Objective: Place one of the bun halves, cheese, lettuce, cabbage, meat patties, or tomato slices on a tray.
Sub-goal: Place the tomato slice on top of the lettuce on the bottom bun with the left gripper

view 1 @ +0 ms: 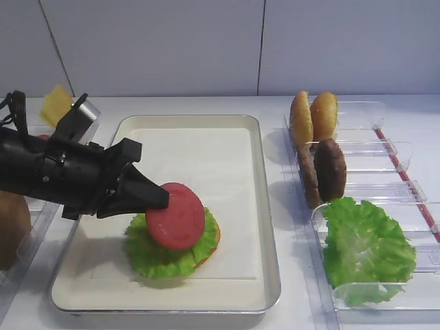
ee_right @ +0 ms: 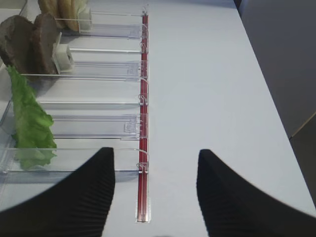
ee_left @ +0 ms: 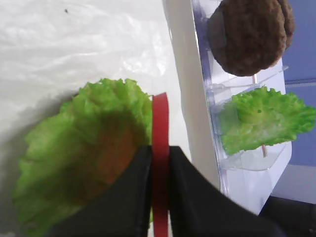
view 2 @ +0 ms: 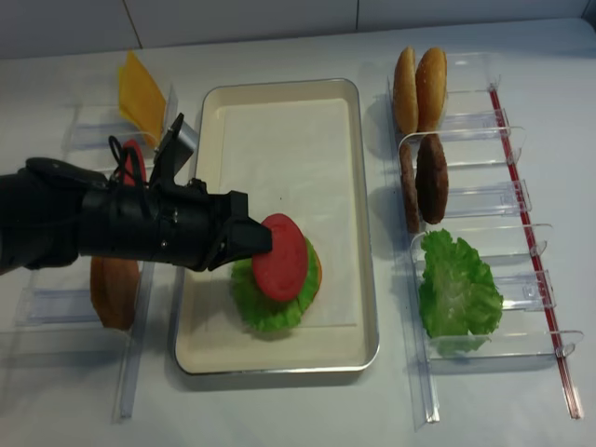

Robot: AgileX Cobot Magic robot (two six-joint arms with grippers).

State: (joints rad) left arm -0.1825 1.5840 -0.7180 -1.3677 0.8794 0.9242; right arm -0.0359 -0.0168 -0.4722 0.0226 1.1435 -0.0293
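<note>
Red tomato slice [view 1: 176, 216] in left tool [view 1: 157, 197]

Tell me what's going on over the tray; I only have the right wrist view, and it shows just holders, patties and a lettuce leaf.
Observer: The left gripper is shut on a tomato slice, holding it tilted over the tray.
Operator: Is anything under it?
Observer: Yes, a lettuce leaf lies on the tray's paper liner with an orange bun half showing at its edge.
Operator: Is the slice resting on the leaf?
Observer: I can't tell; its lower edge is close to the lettuce, and the jaws grip its rim.
</note>
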